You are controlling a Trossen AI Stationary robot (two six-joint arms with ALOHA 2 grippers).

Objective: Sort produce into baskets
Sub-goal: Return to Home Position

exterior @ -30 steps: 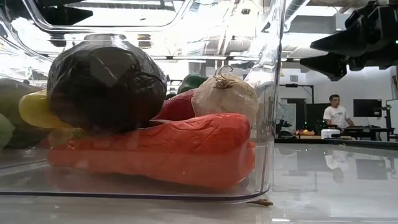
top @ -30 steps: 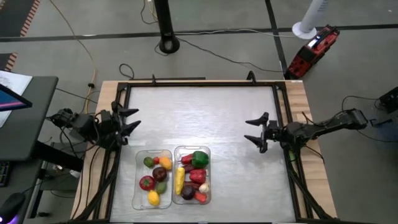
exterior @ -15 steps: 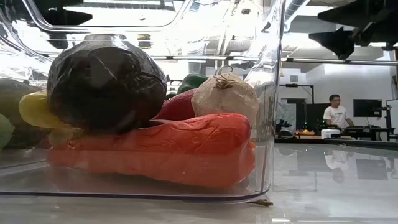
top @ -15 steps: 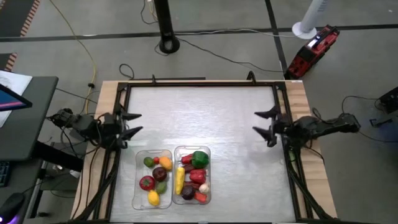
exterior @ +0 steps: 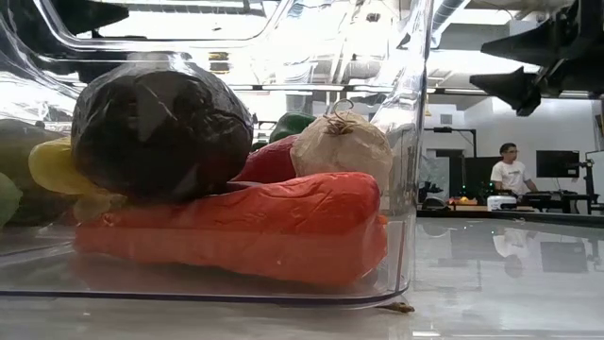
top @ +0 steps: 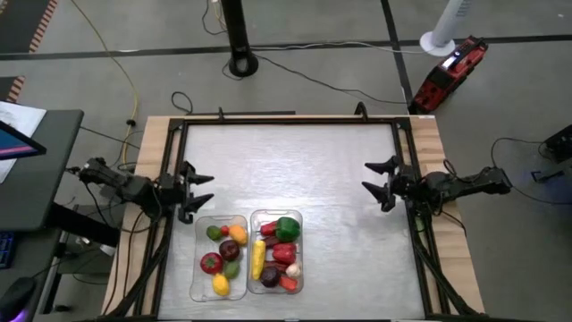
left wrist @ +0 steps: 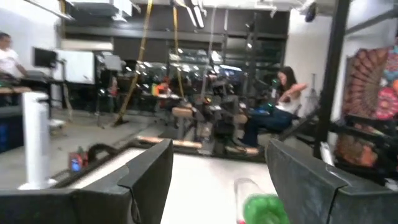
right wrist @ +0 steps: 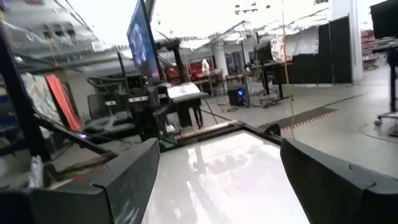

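Two clear bins stand side by side near the table's front edge: the left bin [top: 220, 256] holds several round fruits, the right bin [top: 276, 251] holds a green pepper, red pieces, a yellow piece and a dark eggplant. The low view shows the eggplant [exterior: 160, 127], a red-orange piece [exterior: 255, 227] and a pale bulb [exterior: 340, 146] through the right bin's wall [exterior: 415, 142]. My left gripper [top: 198, 191] is open and empty at the table's left edge, just beyond the left bin. My right gripper [top: 375, 179] is open and empty near the right edge.
A black frame [top: 286, 121] runs around the white tabletop, whose middle and far part show bare. A green piece shows in the left wrist view [left wrist: 264, 208]. People sit and stand in the room beyond the table [left wrist: 277, 106].
My left gripper has moved a little toward the table's near edge and inward, closer to the left bin. My right gripper has drawn back toward the table's right edge and a little toward the far edge. The bins and produce have stayed put.
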